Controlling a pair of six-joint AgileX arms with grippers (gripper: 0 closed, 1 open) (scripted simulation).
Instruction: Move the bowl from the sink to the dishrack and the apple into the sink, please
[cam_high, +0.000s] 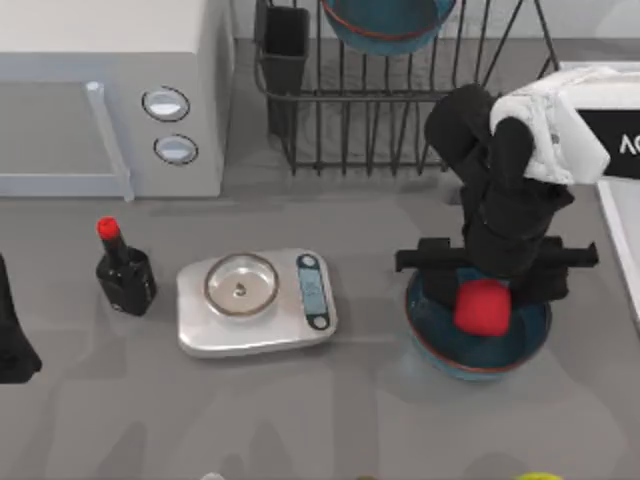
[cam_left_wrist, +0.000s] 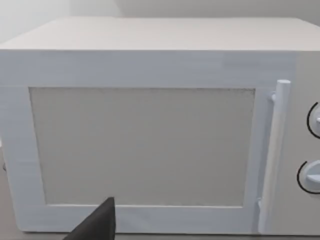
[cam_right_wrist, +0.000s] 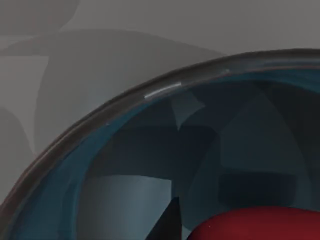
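1. Grey tabletop runs under everything, with a white microwave at the upper left of the top view.
2. At the lower right of that view the apple, a small red lump, sits inside a teal bowl standing on the table, not in the sink, whose pale rim shows at the right edge.
3. The right gripper hangs directly over the apple; I cannot tell how its fingers stand.
4. Likely handling: the apple looks light, stiff and smooth, so it may slip. Pinch it across its widest middle.
5. Above it, the dishrack already holds 1 teal bowl.
6. Left of the apple's bowl stand a kitchen scale and a red-capped bottle.
7. The left gripper is parked at the left edge.
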